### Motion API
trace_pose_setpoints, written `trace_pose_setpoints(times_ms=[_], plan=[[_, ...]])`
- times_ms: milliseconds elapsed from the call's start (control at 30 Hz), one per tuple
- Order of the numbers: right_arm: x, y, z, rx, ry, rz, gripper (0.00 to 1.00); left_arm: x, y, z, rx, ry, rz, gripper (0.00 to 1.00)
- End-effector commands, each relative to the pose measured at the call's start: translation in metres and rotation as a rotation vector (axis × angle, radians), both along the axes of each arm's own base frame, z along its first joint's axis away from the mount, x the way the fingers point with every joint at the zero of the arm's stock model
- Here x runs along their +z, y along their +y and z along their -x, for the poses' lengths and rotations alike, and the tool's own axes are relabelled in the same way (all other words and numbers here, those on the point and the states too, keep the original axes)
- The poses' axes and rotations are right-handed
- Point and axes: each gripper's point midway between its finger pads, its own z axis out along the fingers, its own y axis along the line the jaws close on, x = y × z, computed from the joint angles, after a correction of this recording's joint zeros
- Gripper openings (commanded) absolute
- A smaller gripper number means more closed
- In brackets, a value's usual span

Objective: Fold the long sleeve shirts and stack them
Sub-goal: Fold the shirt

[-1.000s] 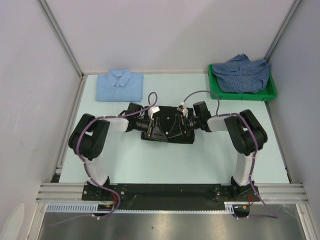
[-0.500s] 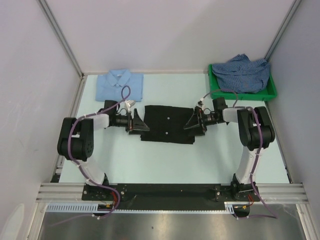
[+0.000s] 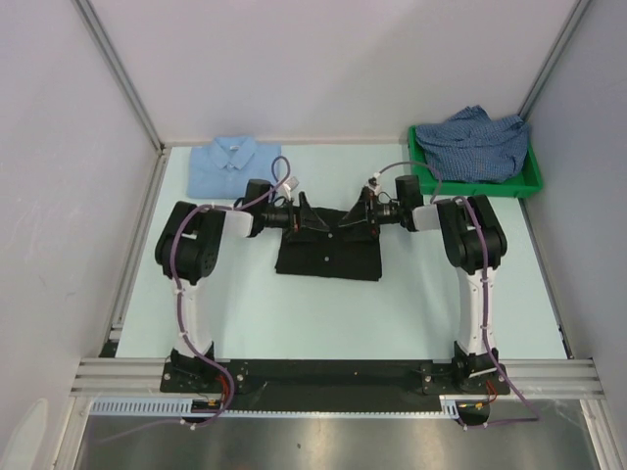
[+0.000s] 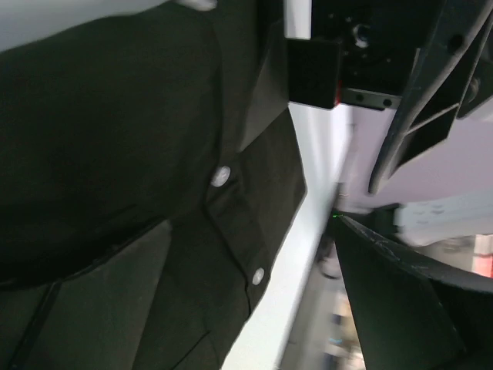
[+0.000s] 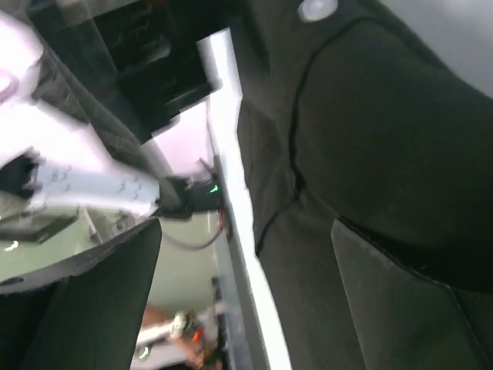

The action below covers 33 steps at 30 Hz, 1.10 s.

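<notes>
Fingers (image 4: 400,308) on the left gripper (image 3: 301,217) and right gripper (image 3: 361,214) are spread wide, grasping nothing, over the 12 o'clock edge of the black shirt (image 3: 328,257), folded mid-table. Of three shirts, this and the light blue shirt (image 3: 233,168) at 11 o'clock look folded, unstacked; the checked shirt (image 3: 477,142) lies crumpled in one green bin (image 3: 529,183) at 1 o'clock.

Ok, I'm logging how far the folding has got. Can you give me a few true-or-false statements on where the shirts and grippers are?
1. The checked shirt lies crumpled in the green bin. True.
2. The light blue shirt is stacked on the black shirt. False: it lies folded on its own at the table's far left, apart from the black one.
3. The left gripper and right gripper are both at the black shirt's far edge. True.
4. The right gripper is shut. False: its jaws are open.
</notes>
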Motion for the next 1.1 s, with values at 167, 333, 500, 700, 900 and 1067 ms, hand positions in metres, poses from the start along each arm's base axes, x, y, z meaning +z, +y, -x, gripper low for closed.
trace_pose_setpoints(times_ms=[167, 333, 500, 700, 900, 1067], plan=[[-0.042, -0.075, -0.009, -0.024, -0.007, 0.197, 1.00, -0.032, 0.081, -0.031, 0.288, 0.114, -0.079, 0.99], [0.015, -0.071, -0.012, -0.015, -0.053, 0.135, 0.97, 0.042, 0.064, -0.009, 0.065, -0.133, -0.033, 0.99], [0.061, -0.018, -0.012, -0.002, -0.103, 0.012, 0.95, 0.071, 0.013, -0.004, -0.021, -0.156, 0.036, 0.99], [0.039, -0.005, -0.049, -0.050, -0.112, -0.030, 0.93, 0.036, -0.002, -0.059, 0.117, -0.076, 0.050, 0.99], [-0.047, -0.035, -0.071, -0.062, -0.134, 0.220, 0.88, -0.027, 0.038, -0.109, 0.258, 0.007, -0.048, 0.99], [-0.072, -0.051, -0.088, -0.134, -0.099, 0.310, 0.88, -0.030, 0.066, -0.097, 0.309, 0.042, -0.077, 1.00]])
